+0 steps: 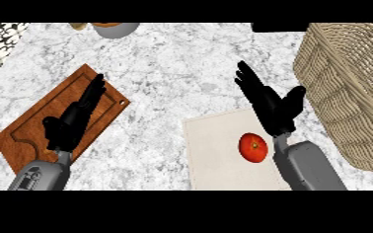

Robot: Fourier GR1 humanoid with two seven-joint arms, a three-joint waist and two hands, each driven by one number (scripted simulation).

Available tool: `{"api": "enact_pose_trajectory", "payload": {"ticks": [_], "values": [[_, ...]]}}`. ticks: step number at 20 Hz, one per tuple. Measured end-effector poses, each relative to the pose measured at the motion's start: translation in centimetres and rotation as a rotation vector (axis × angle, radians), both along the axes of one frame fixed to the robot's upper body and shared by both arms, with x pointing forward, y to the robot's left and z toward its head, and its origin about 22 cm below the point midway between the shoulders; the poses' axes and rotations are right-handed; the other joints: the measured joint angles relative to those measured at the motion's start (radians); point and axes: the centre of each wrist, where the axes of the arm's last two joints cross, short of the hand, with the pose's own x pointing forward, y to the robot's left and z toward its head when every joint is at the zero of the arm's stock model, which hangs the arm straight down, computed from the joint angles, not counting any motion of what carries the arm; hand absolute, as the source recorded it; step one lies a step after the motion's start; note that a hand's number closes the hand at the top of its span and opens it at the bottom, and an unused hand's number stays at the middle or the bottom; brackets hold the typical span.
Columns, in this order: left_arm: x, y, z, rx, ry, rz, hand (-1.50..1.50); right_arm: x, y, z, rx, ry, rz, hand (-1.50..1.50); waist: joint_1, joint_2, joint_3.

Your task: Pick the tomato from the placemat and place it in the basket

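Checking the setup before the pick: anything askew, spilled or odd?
Nothing stands out. The tomato sits whole on the placemat, the basket stands at the right, and the wooden board merely lies at an angle.

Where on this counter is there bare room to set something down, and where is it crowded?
Bare marble lies between the cutting board and the placemat, up to the bowl. Crowded: the right side, where the right hand hangs between tomato and basket.

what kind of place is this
Most likely a kitchen counter: a marbled stone top carrying a wooden cutting board, a placemat with a tomato on it, and a wicker basket.
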Motion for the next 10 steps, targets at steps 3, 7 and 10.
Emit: {"api": "enact_pose_trajectory", "payload": {"ticks": [3,7,10], "values": [[0.3,0.7,0.5,0.03,0.019,0.046,0.0,-0.7,-2.3,-0.7,0.077,-0.079,-0.056,1.5,-0.006,-0.003,-0.011],[0.4,2.4,0.7,0.073,0.065,0.145,0.0,-1.7,-6.2,-0.2,0.183,-0.336,-0.144,1.5,-0.034,-0.011,-0.013],[0.6,2.7,0.6,0.078,0.108,0.18,0.0,-2.7,-4.7,0.5,0.277,-0.6,-0.135,-1.5,-0.042,-0.015,-0.015]]}}
